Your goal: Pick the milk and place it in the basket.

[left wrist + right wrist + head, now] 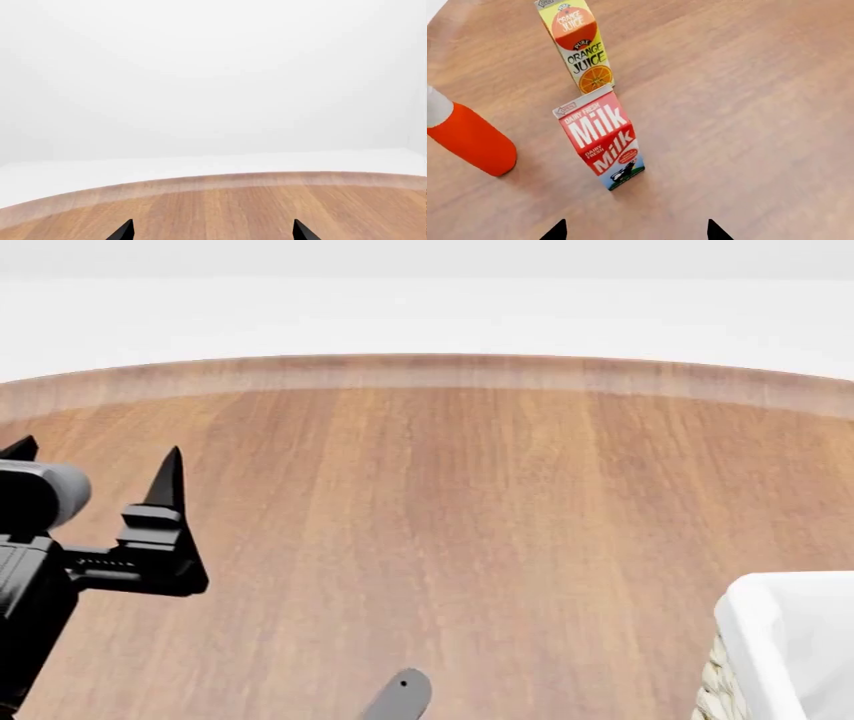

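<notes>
While the left gripper (pixel 94 462) hovers spread and empty over the table (pixel 441 500), the basket (pixel 787 660) shows only a white-lined corner, contents hidden. Right gripper (pixel 635 231): tips parted, holding nothing. Before it, red bottle (pixel 470 140); milk (pixel 602 137), upright, "Dairy Fresh Milk"; juice (pixel 579 45), "Pure Orange Juice".

wooden table (pixel 441 500) bearing milk (pixel 602 138), juice carton (pixel 577 45), orange bottle (pixel 467 137), basket (pixel 787 655)
</notes>
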Tool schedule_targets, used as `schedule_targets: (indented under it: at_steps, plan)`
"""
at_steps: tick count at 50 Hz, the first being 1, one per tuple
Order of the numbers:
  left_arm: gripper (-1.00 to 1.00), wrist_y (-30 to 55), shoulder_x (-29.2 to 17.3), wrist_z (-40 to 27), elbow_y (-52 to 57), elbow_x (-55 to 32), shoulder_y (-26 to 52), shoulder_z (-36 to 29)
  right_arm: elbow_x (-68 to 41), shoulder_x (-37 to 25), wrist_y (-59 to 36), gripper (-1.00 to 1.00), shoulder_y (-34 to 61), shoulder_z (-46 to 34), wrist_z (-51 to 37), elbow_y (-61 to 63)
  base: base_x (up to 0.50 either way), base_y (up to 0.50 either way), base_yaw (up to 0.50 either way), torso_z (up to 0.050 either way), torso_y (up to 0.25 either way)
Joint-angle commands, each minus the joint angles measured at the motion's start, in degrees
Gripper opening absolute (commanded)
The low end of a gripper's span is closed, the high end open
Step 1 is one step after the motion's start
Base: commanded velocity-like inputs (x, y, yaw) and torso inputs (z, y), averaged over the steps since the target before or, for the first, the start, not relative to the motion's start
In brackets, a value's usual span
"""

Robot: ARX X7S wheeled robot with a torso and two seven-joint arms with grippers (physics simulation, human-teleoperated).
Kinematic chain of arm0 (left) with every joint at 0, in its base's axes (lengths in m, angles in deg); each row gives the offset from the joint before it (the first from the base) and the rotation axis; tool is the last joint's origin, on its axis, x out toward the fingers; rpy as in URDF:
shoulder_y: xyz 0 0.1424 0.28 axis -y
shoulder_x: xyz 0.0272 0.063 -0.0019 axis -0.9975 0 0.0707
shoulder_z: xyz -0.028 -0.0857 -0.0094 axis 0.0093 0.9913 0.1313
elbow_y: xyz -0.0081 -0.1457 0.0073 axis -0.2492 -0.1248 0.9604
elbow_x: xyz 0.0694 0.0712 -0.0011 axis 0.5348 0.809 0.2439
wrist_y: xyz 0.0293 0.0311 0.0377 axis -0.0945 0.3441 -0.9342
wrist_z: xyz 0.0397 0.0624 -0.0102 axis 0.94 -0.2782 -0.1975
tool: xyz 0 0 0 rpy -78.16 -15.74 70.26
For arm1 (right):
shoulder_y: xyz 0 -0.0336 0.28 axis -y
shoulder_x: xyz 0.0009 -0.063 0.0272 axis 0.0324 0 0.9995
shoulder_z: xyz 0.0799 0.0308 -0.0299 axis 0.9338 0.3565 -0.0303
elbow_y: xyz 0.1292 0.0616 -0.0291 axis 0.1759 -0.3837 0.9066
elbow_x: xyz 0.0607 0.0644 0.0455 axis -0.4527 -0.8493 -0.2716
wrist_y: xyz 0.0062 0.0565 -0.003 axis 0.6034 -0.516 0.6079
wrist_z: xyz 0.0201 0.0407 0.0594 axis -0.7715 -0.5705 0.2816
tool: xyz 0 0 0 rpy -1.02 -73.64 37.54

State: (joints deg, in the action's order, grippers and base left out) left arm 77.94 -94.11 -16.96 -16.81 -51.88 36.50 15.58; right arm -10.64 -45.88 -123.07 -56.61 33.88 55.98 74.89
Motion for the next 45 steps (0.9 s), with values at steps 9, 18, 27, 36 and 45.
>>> schedule_targets:
  at_steps: [9,18,27,36,45]
  plan:
    - [1.0,-0.7,0.7,0.6,0.2,0.8,-0.7,0.0,0.0,1.2,0.8,1.0,2.3,-2.6,2.8,3.5,0.0,0.0,0.0,0.0,0.0]
    - [1.0,-0.7,0.5,0.3,0.3,0.4,-0.7,-0.2,1.5,0.9,3.4,1.0,3.1,-3.5,2.8,3.9,0.0,0.0,0.0,0.0,0.0]
    - [1.0,-1.3,0.2,0.0,0.0,0.3,-0.8,-0.6,4.3,0.6,8.9,1.0,3.7,-5.4,4.9,0.2,0.0,0.0,0.0,0.0,0.0]
    - [1.0,-1.6,-0.1,-0.2,-0.3,0.1,-0.8,-0.9,6.2,1.6,14.0,1.0,4.2,-8.3,8.5,-4.7,0.0,0.0,0.0,0.0,0.0]
    - [1.0,-2.2,-0.3,-0.4,-0.5,0.0,-1.2,-1.3,6.6,2.0,16.7,1.0,4.0,-9.1,10.1,-6.5,0.0,0.0,0.0,0.0,0.0]
